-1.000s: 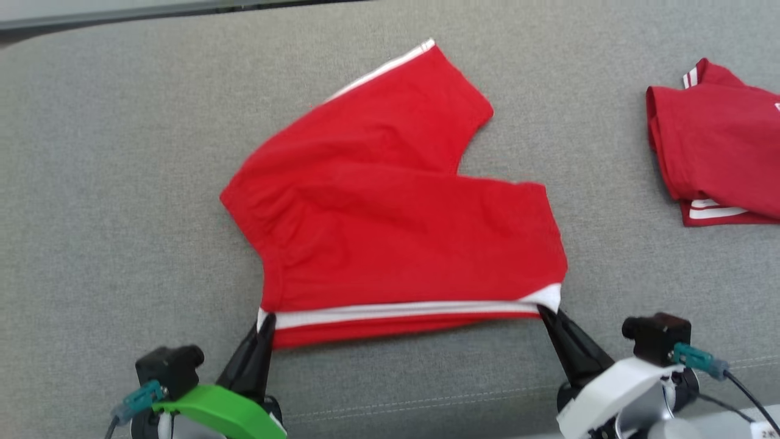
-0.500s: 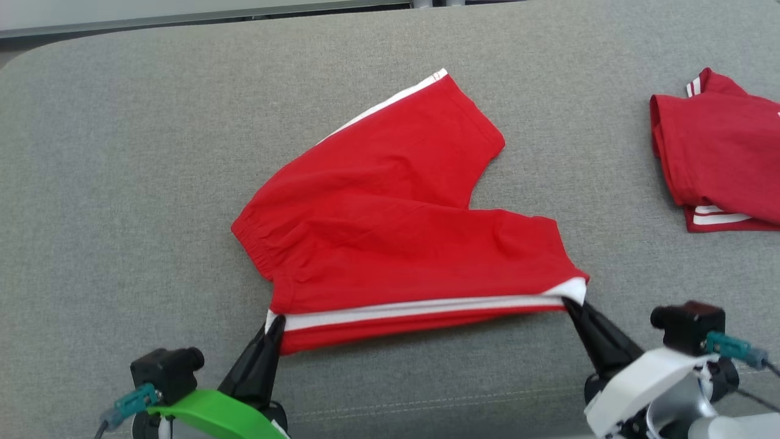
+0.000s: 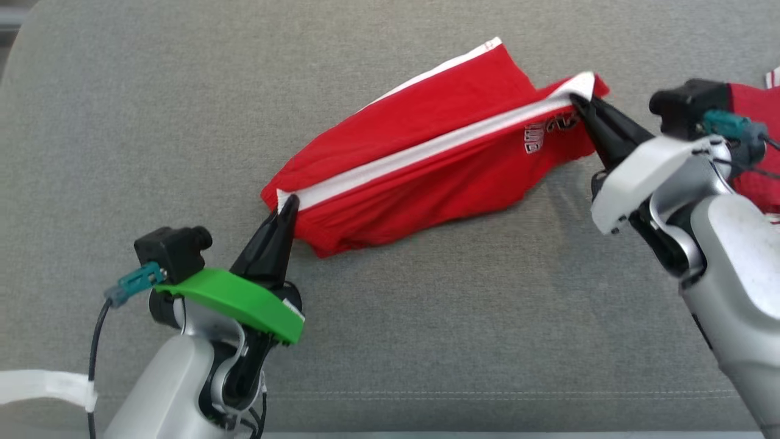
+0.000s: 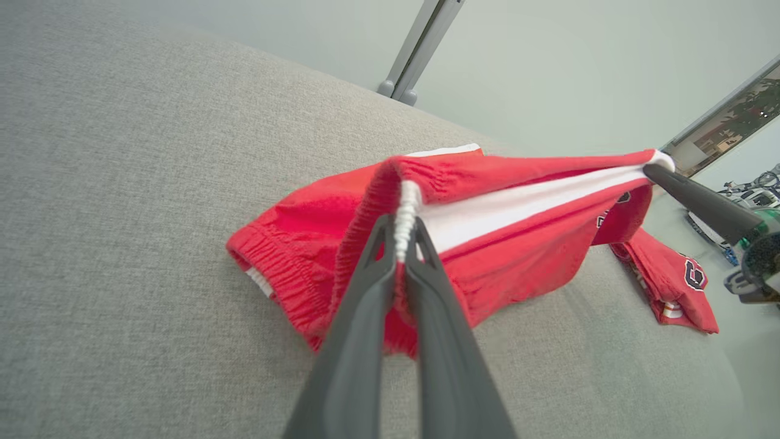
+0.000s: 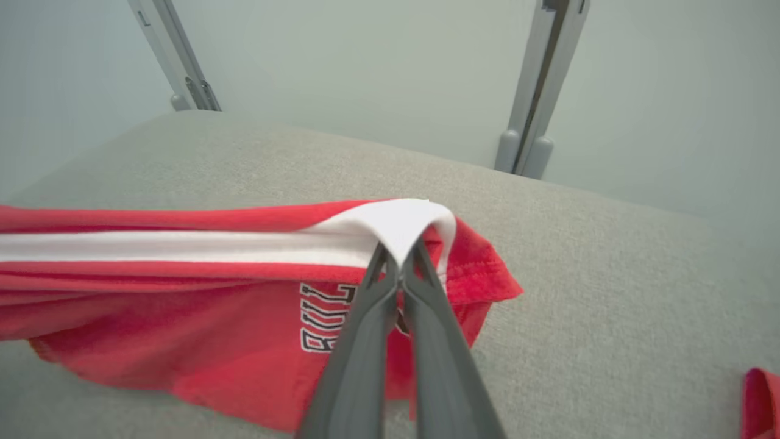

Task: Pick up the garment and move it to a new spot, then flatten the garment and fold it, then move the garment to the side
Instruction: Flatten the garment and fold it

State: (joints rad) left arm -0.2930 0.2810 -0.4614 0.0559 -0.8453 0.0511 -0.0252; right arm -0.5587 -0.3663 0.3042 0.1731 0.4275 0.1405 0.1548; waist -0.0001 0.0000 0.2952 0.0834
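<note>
Garment (image 3: 426,152) stretched taut, left end effector (image 3: 291,200) pinched on waistband (image 4: 271,271), right end effector (image 3: 576,100) pinched on hem (image 5: 487,268)

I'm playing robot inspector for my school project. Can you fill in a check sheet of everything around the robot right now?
Surface: grey fabric cushion, nothing spilled on it.
Job's things: red shorts with a white stripe, lifted along the stripe edge, far part lying on the cushion.
Clutter: second red garment, folded, lying to the right.
Grippers: left gripper shut on the waistband end; right gripper shut on the leg-hem end.
Cables: black cable hanging by the left wrist; thin cable at the right wrist camera.
Surroundings: pale wall, grey metal posts behind the cushion.
</note>
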